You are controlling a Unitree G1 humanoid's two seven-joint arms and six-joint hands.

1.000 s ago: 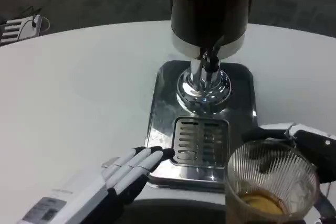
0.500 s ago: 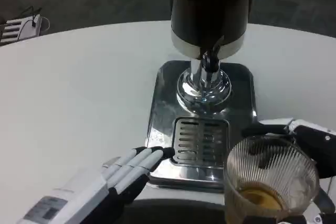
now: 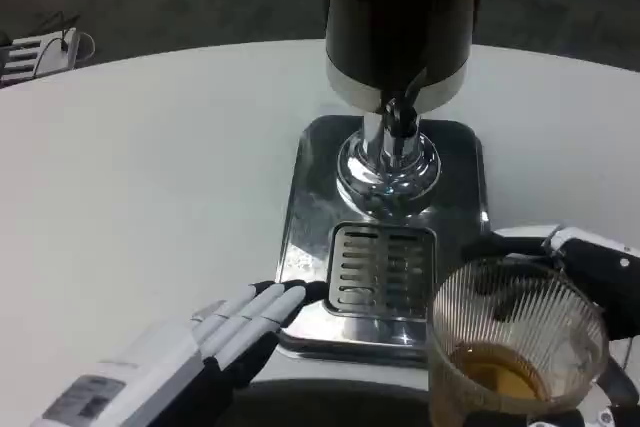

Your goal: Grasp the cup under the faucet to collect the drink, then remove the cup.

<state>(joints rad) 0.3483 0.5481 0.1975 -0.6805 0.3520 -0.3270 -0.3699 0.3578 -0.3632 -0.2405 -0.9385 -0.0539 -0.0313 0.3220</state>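
From the head view, the right hand (image 3: 585, 277) grasps the ribbed glass cup (image 3: 512, 342), amber drink in its bottom, held off the drip tray's (image 3: 385, 222) near right corner, away from the faucet (image 3: 400, 117). The left hand (image 3: 225, 332) hovers released, fingers straight, tips overlapping the tray's left side in view.

There is a single camera, up at the robot's head or chest, tilted steeply down and forward across the white table (image 3: 150, 167). It sits close in: the dispenser (image 3: 398, 22) rises past the top edge, its steel base tray (image 3: 310, 207) lies at centre, and the near corners catch the left hand (image 3: 215, 342) and the right hand (image 3: 590, 277) with its cup (image 3: 515, 342).
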